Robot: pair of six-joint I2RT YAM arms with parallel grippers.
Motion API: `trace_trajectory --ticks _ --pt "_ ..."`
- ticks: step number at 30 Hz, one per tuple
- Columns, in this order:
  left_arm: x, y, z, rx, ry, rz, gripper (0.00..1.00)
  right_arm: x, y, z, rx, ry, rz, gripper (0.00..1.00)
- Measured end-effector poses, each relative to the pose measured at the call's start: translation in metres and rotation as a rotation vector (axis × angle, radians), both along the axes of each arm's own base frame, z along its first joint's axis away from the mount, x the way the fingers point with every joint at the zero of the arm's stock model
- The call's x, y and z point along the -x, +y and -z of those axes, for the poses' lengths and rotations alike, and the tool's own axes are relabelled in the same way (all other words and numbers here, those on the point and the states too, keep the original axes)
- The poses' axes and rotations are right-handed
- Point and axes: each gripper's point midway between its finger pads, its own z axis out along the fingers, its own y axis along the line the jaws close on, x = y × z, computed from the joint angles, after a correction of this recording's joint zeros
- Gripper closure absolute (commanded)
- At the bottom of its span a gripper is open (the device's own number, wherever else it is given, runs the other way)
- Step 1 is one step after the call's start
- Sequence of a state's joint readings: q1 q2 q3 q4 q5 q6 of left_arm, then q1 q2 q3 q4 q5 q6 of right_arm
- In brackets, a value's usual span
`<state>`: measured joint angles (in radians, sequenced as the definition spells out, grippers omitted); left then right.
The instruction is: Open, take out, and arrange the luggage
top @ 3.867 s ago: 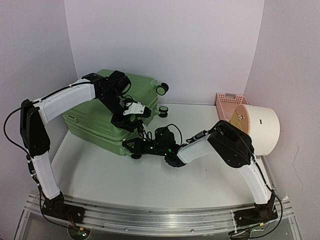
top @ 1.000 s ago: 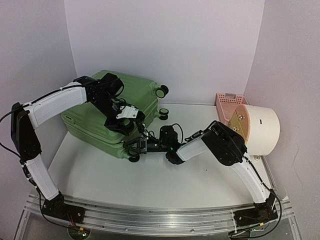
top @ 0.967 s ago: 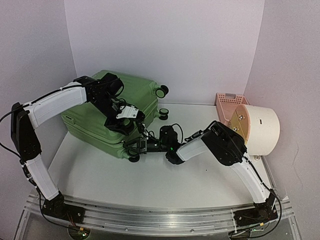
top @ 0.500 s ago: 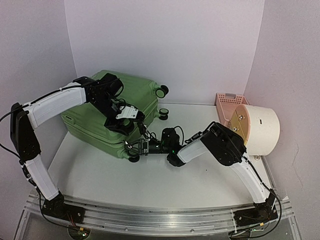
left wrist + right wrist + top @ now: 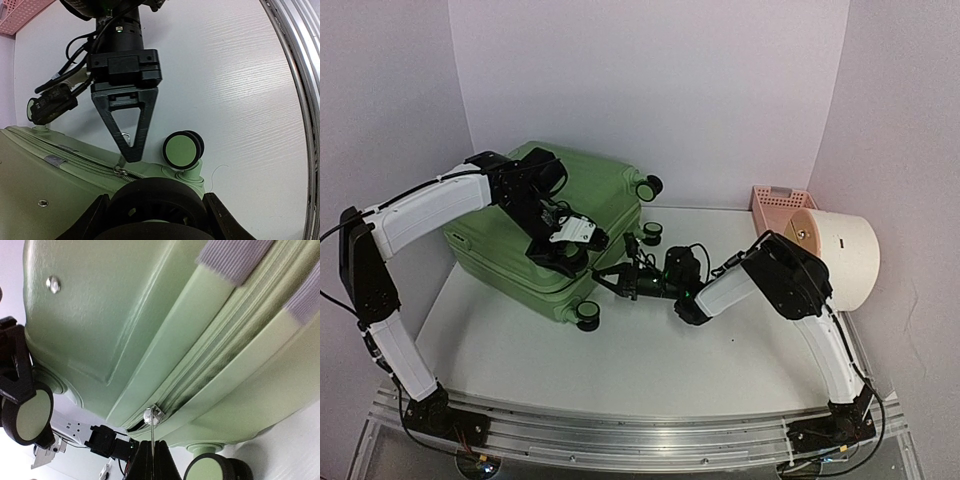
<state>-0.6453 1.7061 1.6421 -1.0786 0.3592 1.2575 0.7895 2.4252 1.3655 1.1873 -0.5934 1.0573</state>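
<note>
Nearest, the right gripper [image 5: 131, 152] reaches left across the table [image 5: 650, 350], its fingers pressed together on the zip pull [image 5: 151, 432] at the side seam, just beside a wheel [image 5: 587, 313]. Behind it the luggage [image 5: 605, 195] lies flat, lid down, at the table's far left by the walls; the left gripper [image 5: 565, 255] sits over its near top edge, fingers spread

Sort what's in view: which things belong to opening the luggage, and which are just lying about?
For the job: light-green suitcase; its zipper pull, pinched in the right claw.
Lying about: pink slotted basket; cream drum.
</note>
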Motion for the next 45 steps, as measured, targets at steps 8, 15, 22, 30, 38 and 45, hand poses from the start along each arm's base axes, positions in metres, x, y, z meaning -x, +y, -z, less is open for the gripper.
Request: trace_trajectory --ticks 8,15,22,30,38,45 --pt "0.015 0.006 -0.005 -0.015 0.013 0.035 1.00 -0.048 -0.035 -0.002 0.012 0.000 0.164 1.00" --pt "0.038 0.021 -0.010 -0.034 0.013 0.068 1.00 -0.120 -0.097 -0.002 0.044 -0.008 0.389 1.00" --pt "0.055 0.035 -0.017 -0.043 0.007 0.061 1.00 -0.165 -0.140 -0.004 0.098 -0.041 0.497 1.00" --pt "0.050 0.035 -0.020 -0.035 -0.038 0.056 1.00 -0.190 -0.130 -0.014 0.229 -0.084 0.455 1.00" --pt "0.048 0.035 -0.023 -0.023 -0.077 0.064 1.00 -0.208 -0.128 -0.018 0.363 -0.174 0.426 1.00" --pt "0.042 0.034 -0.027 -0.010 -0.114 0.050 1.00 -0.226 -0.121 -0.022 0.400 -0.280 0.390 1.00"
